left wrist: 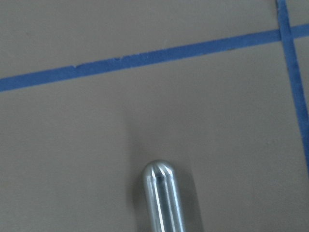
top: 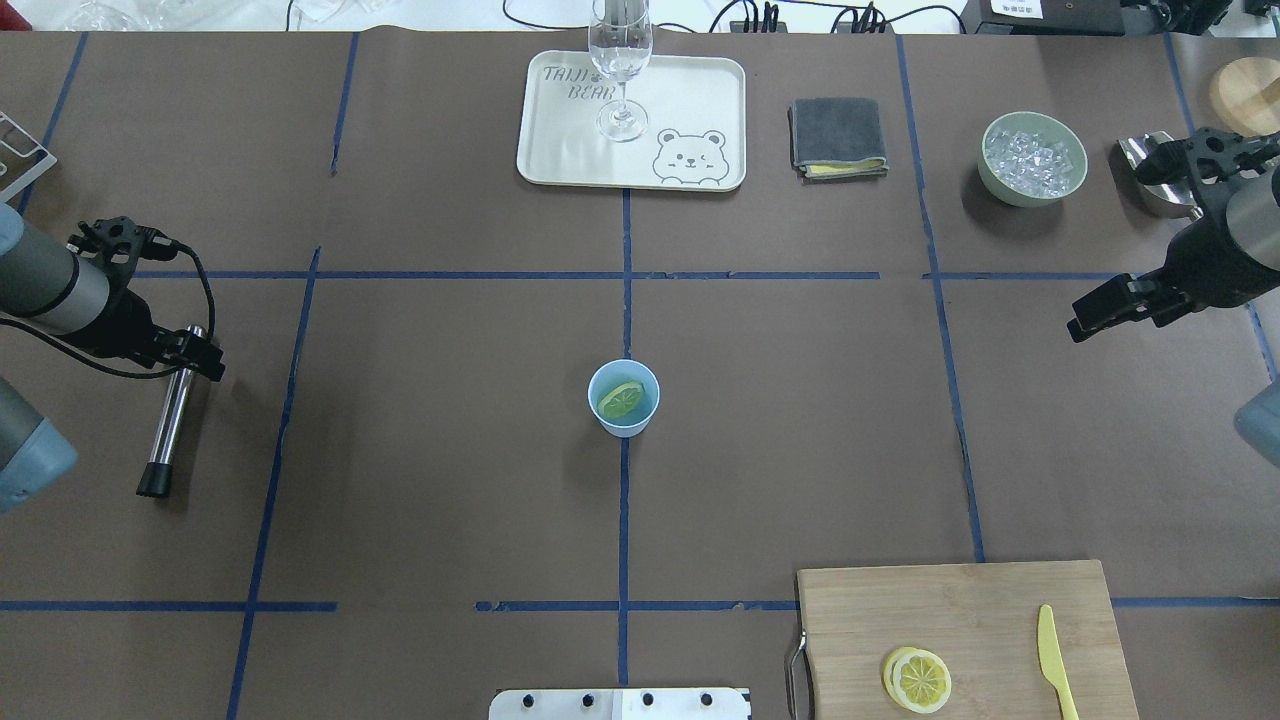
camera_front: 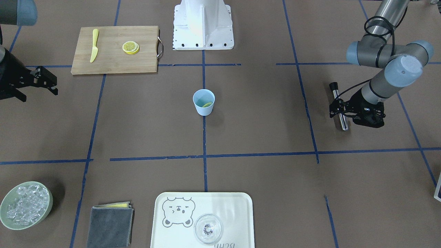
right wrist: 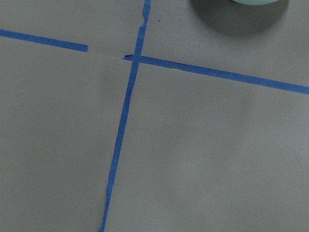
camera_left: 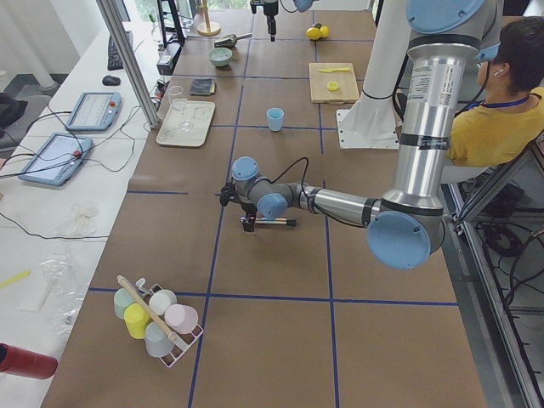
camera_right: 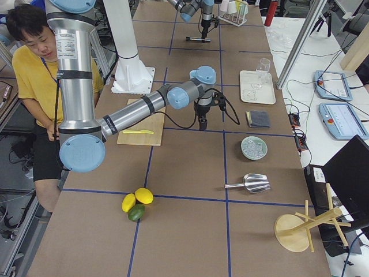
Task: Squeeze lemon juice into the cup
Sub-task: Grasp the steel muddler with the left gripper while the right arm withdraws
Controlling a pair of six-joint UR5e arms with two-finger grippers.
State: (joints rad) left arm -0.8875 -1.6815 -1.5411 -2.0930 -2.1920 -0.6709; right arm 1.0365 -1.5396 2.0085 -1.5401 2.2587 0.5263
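Observation:
The light-blue cup (top: 623, 398) stands at the table's centre, also in the front view (camera_front: 204, 102). One lime slice (top: 621, 399) lies inside it, tilted against the wall. Two or more lemon slices (top: 920, 679) are stacked on the wooden cutting board (top: 960, 610). My left gripper (top: 195, 355) is far left of the cup, open around a metal rod (top: 170, 430) lying on the table; the rod's rounded tip shows in the left wrist view (left wrist: 161, 198). My right gripper (top: 1085, 320) hovers far right of the cup, open and empty.
A yellow knife (top: 1055, 660) lies on the board. At the far edge are a bear tray (top: 560, 150) with a clear stemmed glass (top: 620, 70), a folded grey cloth (top: 838, 137), a green bowl of ice (top: 1033, 158) and a metal scoop (top: 1150, 175).

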